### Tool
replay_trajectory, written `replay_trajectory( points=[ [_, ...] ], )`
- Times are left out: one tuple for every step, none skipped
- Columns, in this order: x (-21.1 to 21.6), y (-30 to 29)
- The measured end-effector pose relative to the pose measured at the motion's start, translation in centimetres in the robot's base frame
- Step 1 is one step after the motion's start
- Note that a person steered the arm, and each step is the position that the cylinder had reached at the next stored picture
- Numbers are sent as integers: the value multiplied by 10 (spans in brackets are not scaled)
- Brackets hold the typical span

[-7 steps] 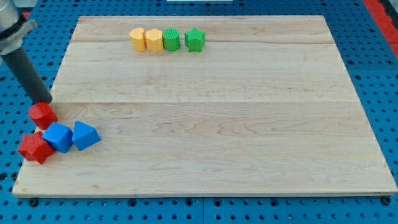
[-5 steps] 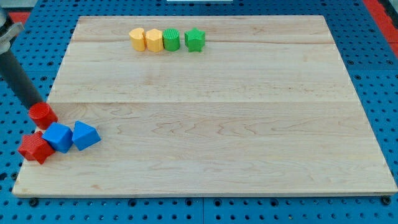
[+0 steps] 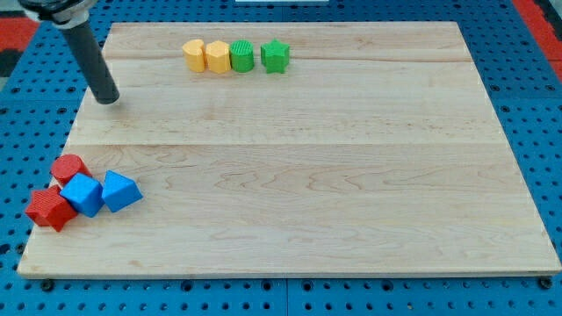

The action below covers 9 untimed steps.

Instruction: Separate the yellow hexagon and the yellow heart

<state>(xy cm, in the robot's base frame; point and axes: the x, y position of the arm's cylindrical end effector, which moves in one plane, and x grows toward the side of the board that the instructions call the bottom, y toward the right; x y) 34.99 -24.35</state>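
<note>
The yellow heart (image 3: 193,54) and the yellow hexagon (image 3: 217,56) sit side by side and touching near the view's top of the wooden board (image 3: 299,167), heart on the left. They are the left end of a row with two green blocks. My tip (image 3: 107,98) rests on the board near its left edge, well left of and below the yellow heart, apart from every block.
A green cylinder (image 3: 241,56) touches the hexagon's right side, with a green star (image 3: 275,55) just right of it. At lower left lie a red cylinder (image 3: 68,168), a red star-like block (image 3: 49,208) and two blue blocks (image 3: 84,193) (image 3: 119,190).
My tip has left the red cylinder at the left edge and moved up and right onto the board. The red cylinder sits slightly lower right than before. The other blocks have not moved.
</note>
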Motion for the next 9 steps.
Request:
replay_trajectory(
  points=[
    [-30, 10],
    [-57, 20],
    [-81, 30],
    [-102, 46],
    [-108, 73],
    [-101, 79],
    [-89, 81],
    [-108, 96],
    [-115, 133]
  ],
)
